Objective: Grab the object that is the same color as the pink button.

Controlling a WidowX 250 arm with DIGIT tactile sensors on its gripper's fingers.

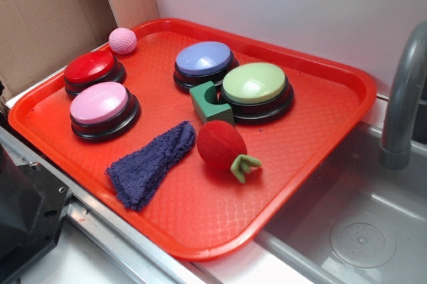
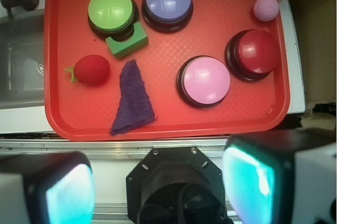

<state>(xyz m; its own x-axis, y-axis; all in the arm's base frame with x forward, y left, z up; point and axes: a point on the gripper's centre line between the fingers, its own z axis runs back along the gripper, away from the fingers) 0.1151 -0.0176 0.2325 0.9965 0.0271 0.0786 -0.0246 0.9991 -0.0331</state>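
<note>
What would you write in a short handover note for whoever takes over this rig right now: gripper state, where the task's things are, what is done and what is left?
Gripper: open, empty, held high above the tray's near edge.
Pink ball: at the tray's far corner, beside the red button, touching nothing.
Pink button: near the tray's edge, next to the red button.
Done: nothing; the ball has not been grasped.
Left: move over the pink ball, descend, close on it and lift. Do not mistake the red plush ball for it.

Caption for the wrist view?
Open gripper high above red tray; pink ball untouched beyond red button.
</note>
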